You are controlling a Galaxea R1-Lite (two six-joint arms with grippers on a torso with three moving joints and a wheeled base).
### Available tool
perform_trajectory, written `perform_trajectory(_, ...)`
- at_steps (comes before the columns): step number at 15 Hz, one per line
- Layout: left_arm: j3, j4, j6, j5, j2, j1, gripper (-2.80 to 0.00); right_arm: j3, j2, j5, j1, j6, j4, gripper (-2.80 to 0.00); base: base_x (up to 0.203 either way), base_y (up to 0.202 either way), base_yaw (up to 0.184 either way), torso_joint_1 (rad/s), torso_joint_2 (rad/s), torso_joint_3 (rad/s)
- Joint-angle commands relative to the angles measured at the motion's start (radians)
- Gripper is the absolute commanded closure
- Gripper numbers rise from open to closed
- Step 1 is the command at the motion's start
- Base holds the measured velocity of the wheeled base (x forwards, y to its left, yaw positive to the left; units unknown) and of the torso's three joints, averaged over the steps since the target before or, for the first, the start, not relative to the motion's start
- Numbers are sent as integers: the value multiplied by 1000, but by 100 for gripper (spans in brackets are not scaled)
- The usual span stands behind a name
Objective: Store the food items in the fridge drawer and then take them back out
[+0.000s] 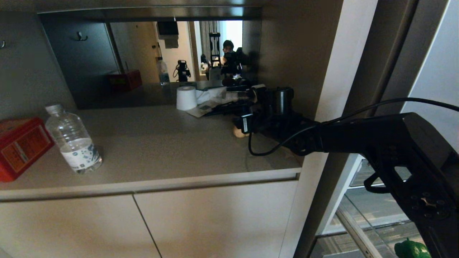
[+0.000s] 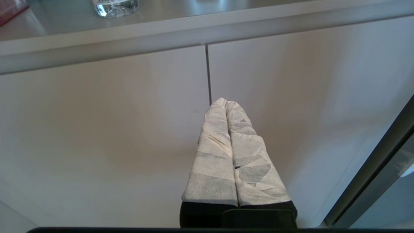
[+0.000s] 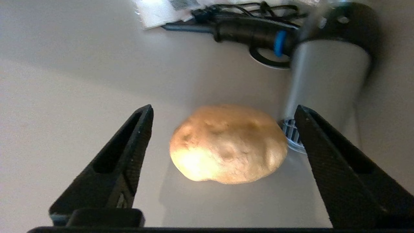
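I hold the right gripper [image 3: 223, 161] low over the counter [image 1: 161, 143] at its right end, jaws spread wide with the potato [image 3: 228, 144] lying between them, untouched by either finger. The potato rests on the counter beside a silver cup-shaped object [image 3: 326, 77] and a tangle of black cables [image 3: 245, 19].

Risks, in my judgement: the potato is lumpy and rounded, so a closing finger that meets it off-centre may roll it aside. The far finger stands close to the silver object and may catch its base.

The left gripper [image 2: 226, 103] hangs parked before the cabinet doors [image 2: 103, 129], fingers pressed together, empty.

Containers: the fridge drawer [image 1: 362, 229] shows at the lower right of the head view, with the green bell pepper [image 1: 412, 249] there, apparently inside it. The water bottle [image 1: 73, 139] stands capped on the counter, partly filled.
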Motion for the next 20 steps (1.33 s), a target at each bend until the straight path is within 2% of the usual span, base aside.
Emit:
perform_trajectory(1,1,1,-4,1,2,0,0,2,3,11,-2,-1,-9,-280,0,0,0,0,0,0)
perform_trajectory(20,2,-2,-4,4,2,0,0,6,106,-5,-9,-8,-20,-280,0,0,0,0,0,0)
